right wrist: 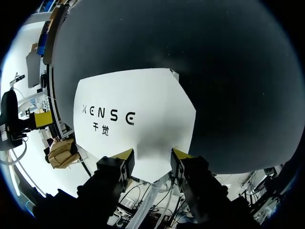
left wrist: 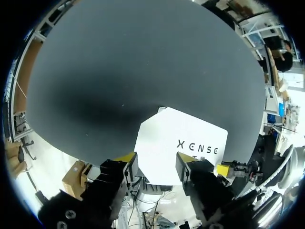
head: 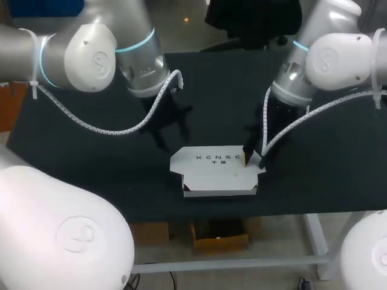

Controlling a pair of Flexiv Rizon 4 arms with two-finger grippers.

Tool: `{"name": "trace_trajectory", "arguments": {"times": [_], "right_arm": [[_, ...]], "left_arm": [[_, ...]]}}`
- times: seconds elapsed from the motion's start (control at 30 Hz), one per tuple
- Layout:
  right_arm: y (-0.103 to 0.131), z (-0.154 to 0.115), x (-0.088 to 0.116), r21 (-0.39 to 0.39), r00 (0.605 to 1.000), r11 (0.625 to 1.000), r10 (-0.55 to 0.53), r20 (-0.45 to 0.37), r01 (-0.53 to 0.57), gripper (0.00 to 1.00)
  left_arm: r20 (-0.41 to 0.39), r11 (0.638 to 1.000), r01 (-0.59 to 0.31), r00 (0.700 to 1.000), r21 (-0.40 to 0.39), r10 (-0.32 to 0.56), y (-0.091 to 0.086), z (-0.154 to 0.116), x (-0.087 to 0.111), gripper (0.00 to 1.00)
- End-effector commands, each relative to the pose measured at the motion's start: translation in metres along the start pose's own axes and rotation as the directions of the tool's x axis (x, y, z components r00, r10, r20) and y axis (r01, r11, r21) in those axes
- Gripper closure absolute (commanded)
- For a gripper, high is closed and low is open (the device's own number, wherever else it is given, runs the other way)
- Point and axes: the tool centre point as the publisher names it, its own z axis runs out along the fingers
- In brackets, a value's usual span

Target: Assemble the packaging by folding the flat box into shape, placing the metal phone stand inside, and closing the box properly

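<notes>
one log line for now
white box lid down | left gripper open, clear of box | right gripper open at its right corner | stand unseen

Housings, left arm [head: 91, 57] and right arm [head: 329, 60]: glossy silver-white, with cyan joint rings [head: 138, 43], white segmented cable conduits [head: 115, 130], white cable ties [head: 34, 89]. Bodies of left gripper [left wrist: 156, 167], right gripper [right wrist: 152, 160]: black; fingertips [left wrist: 125, 157] yellow.

It is dim over the worktop [head: 78, 145], which soaks up the light and looks nearly black from above. Light from overhead leaves a soft sheen on the white shells of the left arm [head: 91, 57] and right arm [head: 335, 60]. The box [head: 214, 166] is the brightest thing here, its lid close to glaring at the left wrist. From the left wrist a broad, soft-edged shadow [left wrist: 95, 112] lies on the worktop just beyond the box, and the surface turns paler grey farther off.
</notes>
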Motion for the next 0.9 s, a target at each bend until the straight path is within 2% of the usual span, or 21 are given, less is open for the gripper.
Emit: {"name": "trace_trajectory", "arguments": {"times": [0.03, 0.33, 0.9], "right_arm": [[-0.006, 0.003, -0.003, -0.021, 1.0, 1.0, -0.001, -0.006, 0.0, 0.53], [-0.007, 0.005, -0.003, -0.036, 1.0, 0.999, -0.001, -0.01, 0.001, 0.53], [-0.007, 0.006, -0.004, -0.049, 1.0, 0.999, 0.005, -0.011, -0.006, 0.54]], "left_arm": [[0.023, 1.0, 0.001, 1.0, -0.028, -0.001, -0.007, 0.015, 0.009, 0.56], [0.06, 0.999, 0.009, 0.998, -0.052, -0.006, -0.009, 0.041, 0.01, 0.56], [0.067, 1.0, 0.016, 0.998, -0.022, -0.014, -0.002, 0.056, -0.003, 0.55]]}}
